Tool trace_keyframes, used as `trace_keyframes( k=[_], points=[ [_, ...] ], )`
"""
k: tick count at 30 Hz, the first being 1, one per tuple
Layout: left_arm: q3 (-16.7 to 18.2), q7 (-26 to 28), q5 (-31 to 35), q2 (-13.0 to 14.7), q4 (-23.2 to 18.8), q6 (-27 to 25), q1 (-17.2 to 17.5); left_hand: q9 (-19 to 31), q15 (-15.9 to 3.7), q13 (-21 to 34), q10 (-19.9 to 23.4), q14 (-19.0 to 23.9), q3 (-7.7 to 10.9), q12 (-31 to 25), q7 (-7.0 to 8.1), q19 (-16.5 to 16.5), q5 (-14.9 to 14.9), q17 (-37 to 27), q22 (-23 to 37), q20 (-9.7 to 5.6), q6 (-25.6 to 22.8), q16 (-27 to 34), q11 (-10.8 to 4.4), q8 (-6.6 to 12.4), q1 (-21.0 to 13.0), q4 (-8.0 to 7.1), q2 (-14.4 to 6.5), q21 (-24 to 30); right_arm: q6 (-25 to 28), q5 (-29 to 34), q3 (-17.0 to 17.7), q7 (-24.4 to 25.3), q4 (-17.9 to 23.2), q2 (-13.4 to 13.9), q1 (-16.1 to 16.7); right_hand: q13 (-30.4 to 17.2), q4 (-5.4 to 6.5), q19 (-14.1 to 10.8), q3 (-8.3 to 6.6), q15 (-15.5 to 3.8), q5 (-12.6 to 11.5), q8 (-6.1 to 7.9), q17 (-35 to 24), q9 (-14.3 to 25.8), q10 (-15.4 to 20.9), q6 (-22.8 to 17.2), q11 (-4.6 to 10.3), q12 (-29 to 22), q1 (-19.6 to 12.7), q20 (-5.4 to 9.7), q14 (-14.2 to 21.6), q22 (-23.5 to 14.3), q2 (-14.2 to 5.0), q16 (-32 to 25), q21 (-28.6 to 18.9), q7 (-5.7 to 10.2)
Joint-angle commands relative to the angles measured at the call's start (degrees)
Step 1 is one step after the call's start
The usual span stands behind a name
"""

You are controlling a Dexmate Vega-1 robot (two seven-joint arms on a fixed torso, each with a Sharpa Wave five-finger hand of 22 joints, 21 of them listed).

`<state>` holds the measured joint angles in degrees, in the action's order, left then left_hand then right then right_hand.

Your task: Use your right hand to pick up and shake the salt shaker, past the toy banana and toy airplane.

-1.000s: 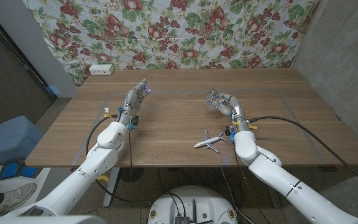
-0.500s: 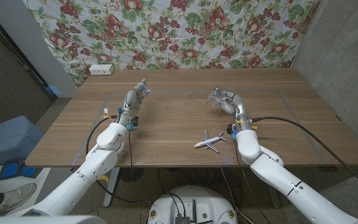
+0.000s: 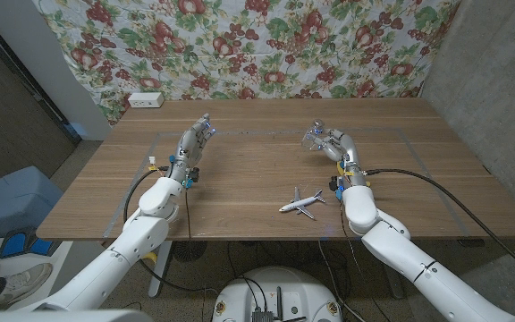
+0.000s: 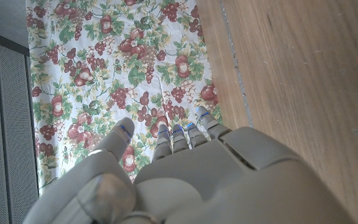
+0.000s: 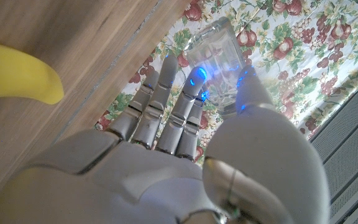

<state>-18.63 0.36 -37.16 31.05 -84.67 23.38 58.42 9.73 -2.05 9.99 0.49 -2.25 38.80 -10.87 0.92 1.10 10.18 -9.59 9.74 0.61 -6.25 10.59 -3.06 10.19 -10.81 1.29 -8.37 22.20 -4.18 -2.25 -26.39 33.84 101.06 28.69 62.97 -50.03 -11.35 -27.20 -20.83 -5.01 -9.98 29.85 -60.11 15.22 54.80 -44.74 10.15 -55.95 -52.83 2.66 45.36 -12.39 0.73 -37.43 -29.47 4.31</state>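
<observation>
Clear glass salt shaker sits pinched between thumb and fingers of the right hand, lifted over the table beyond the toy airplane; toy banana lies just beside the hand. Shaker axis tilted. Left hand far off, fingers loosely spread, empty. Open room all round for shaking.

Toy airplane lies on table before my right robot hand; salt shaker in it; left robot hand well left.
</observation>
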Motion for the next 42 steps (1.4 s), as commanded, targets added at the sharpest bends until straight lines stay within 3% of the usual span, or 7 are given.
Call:
trace_keyframes(
  k=[1,16,26,42],
  points=[
    [0.2,0.4,0.1,0.3,-0.6,0.0,0.6,0.3,-0.5,0.1,0.3,0.3,0.02,-0.1,0.18,-0.1,0.2,-0.2,0.2,0.09,-0.5,-0.1,-0.13,0.19,-0.3,0.09,-1.9,-0.3,-3.2,-1.5,1.1,1.0,-1.3,-1.5,0.4,-0.2,2.09,0.4,-1.87,-7.7,-0.3,2.19,-0.3,9.9,-0.3,-14.2,0.14,-0.3,-5.9,0.59,0.5,-0.3,-6.11,0.3,-0.3,-3.6],
    [0.3,0.0,0.0,0.1,-0.1,0.3,0.4,0.3,-0.54,0.1,0.2,0.3,0.01,-0.1,0.21,-0.2,0.2,-0.2,0.2,0.03,-0.4,-0.1,-0.16,0.17,-0.3,0.12,-1.9,-0.5,-12.2,-1.3,3.1,8.2,-6.9,-7.9,0.8,-0.2,2.13,0.6,-1.94,-7.72,-0.3,2.08,-1.1,10.1,-0.5,-14.0,0.15,-0.6,-6.0,0.5,0.6,-0.3,-6.24,0.9,-0.8,-3.72],
    [0.2,-0.5,-0.2,0.0,0.4,0.2,-0.1,0.3,-0.59,0.1,0.2,0.3,0.0,-0.1,0.14,-0.3,0.2,-0.2,0.2,0.04,-0.5,-0.1,-0.2,0.19,-0.3,0.16,-1.9,-0.7,-15.0,-0.5,4.5,11.6,-8.3,-10.7,1.3,-0.1,2.17,0.6,-1.96,-7.69,-0.3,2.03,-1.6,10.3,-0.6,-13.9,-0.07,-0.7,-6.0,0.34,0.7,-0.3,-6.34,1.3,-1.2,-3.92],
    [0.1,-0.7,-0.3,-0.1,0.9,0.1,-0.6,0.3,-0.55,0.1,0.2,0.3,0.02,-0.1,0.17,-0.4,0.2,-0.2,0.2,0.02,-0.5,-0.1,-0.06,0.18,-0.2,0.18,-1.9,-1.0,-13.3,-0.5,4.9,9.5,-7.4,-9.7,1.4,-0.1,2.2,0.8,-1.97,-7.66,-0.4,1.98,-2.4,10.5,-0.7,-13.9,-0.04,-1.1,-6.0,0.35,0.8,-0.4,-6.39,1.9,-1.9,-3.9]
  ],
)
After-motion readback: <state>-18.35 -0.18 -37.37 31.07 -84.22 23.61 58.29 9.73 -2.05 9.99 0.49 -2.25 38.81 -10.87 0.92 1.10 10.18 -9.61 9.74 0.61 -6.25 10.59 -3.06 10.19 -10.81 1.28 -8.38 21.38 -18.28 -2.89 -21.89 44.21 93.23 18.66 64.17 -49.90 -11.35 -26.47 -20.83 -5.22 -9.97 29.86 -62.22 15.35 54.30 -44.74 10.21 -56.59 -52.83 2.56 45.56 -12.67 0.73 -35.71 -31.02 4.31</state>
